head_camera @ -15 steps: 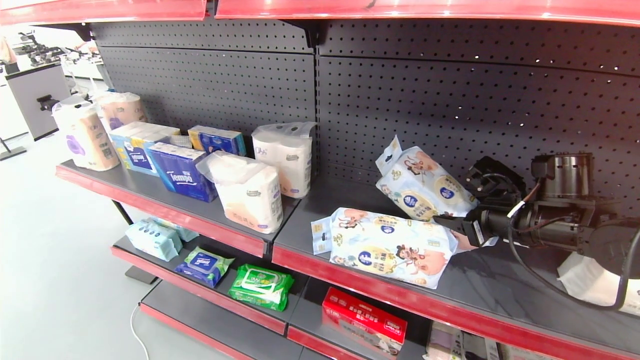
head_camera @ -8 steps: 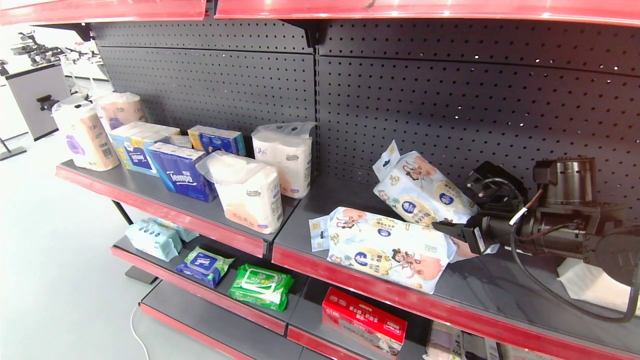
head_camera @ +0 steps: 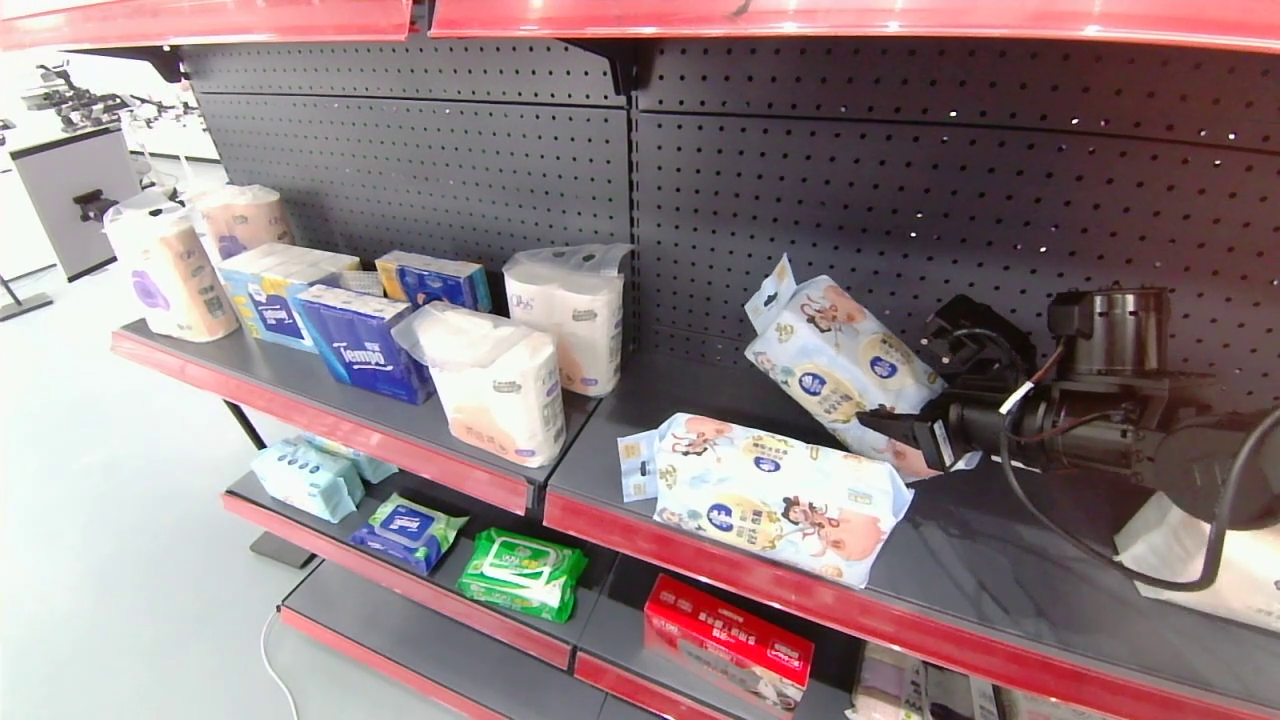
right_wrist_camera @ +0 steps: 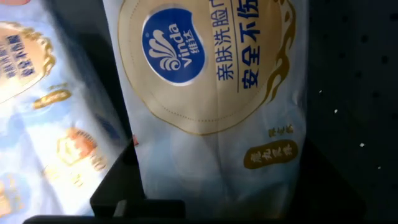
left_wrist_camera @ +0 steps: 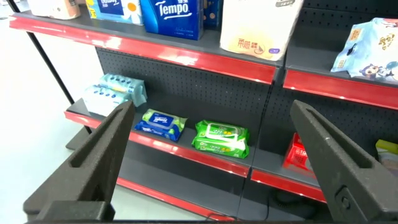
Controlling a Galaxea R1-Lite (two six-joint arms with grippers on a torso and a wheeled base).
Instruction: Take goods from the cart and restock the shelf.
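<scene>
My right gripper is shut on the lower end of a white and blue tissue pack with cartoon print. The pack hangs tilted above the middle shelf board, its top leaning toward the pegboard back. In the right wrist view the held pack runs between my dark fingers. A second pack of the same kind lies flat at the shelf's red front edge, just below and left of the held one. My left gripper is open, held low in front of the lower shelves.
Toilet roll packs and blue tissue boxes fill the left bay. A white pack lies at the far right. Lower shelves carry a green wipes pack, a blue pack and a red box.
My right gripper dipped slightly with the held pack, then lifted it and drew it a little toward the pegboard. The flat pack has shifted slightly left and toward the front edge, and the other goods have not moved.
</scene>
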